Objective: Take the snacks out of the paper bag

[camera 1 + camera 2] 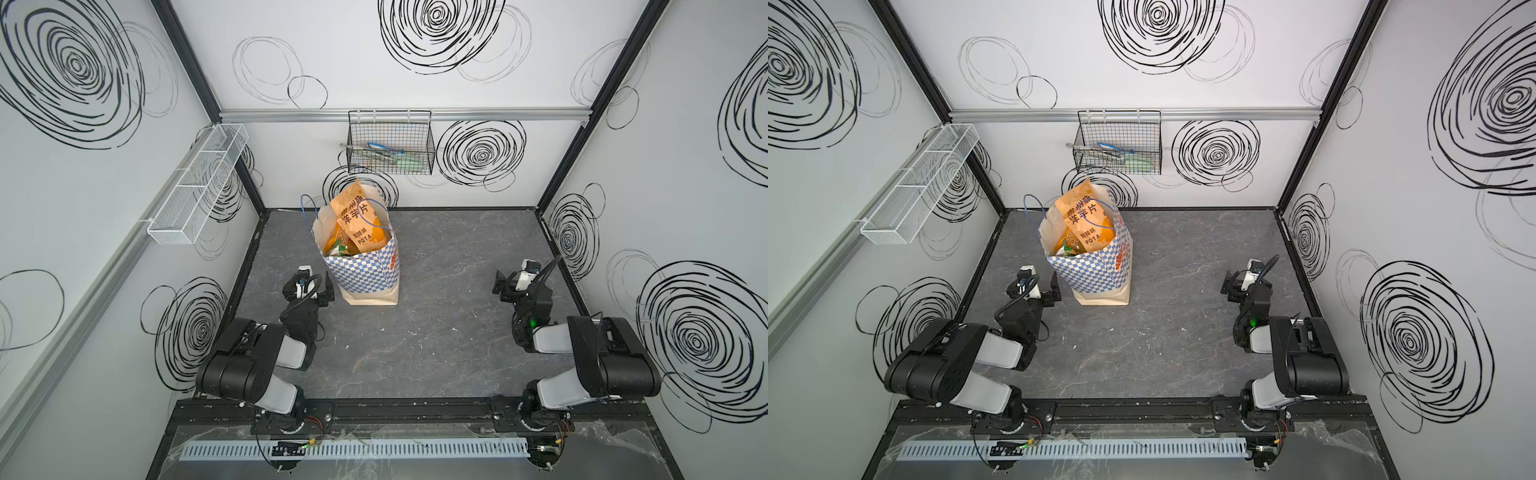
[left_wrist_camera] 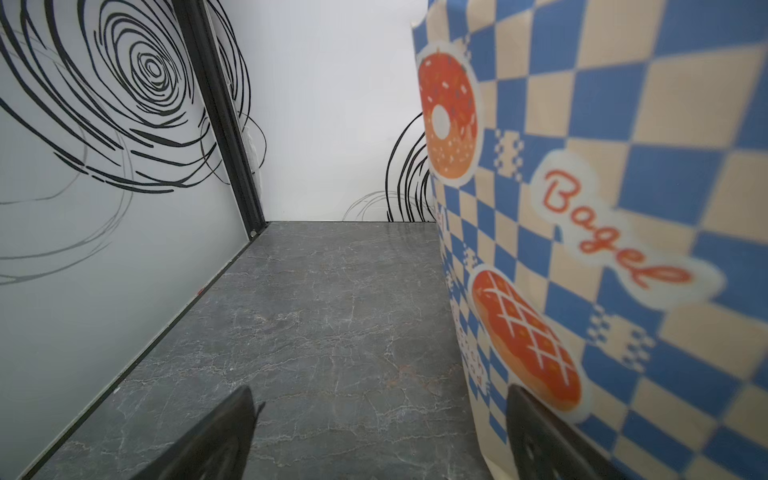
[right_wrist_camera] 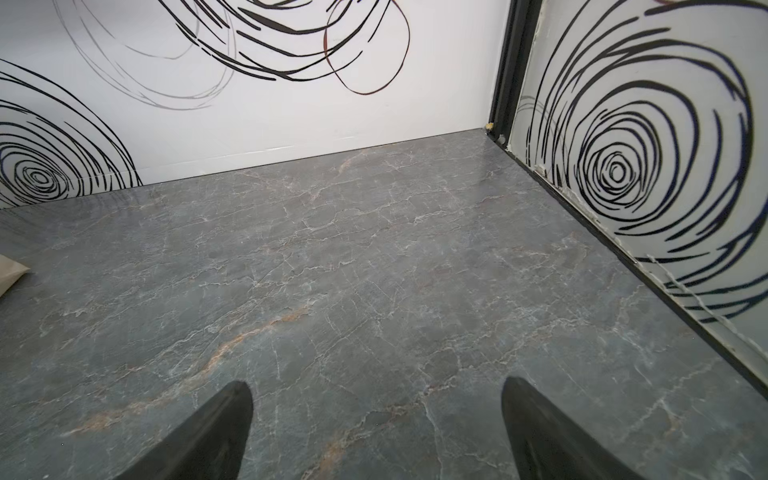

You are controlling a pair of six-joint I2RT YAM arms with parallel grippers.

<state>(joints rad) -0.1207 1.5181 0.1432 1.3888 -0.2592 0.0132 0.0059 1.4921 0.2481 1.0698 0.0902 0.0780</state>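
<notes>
The paper bag (image 1: 361,266) stood upright on the grey tabletop (image 1: 449,316), near the back and a bit to the left. No snack was out yet, so the first job looked to be reaching in from above. The left pincer (image 2: 378,399) sat low, right beside the bag's checkered side, its two fingers wide apart with nothing between them. The right pincer (image 3: 376,390) was well apart from the bag, fingers wide apart too, over bare tabletop.

To do it well, I think a pincer should rise above the bag's mouth, miss the thin blue cord handles (image 1: 303,208), and pinch the top of the big orange pouch (image 1: 357,216) — it stuck up highest. The bag was tall, so it might tip; the other pincer could steady it.

Under the pouch peeked yellow and green packs (image 1: 338,247). The black wire basket (image 1: 390,145) on the back wall held a few long things — I could not tell what.
</notes>
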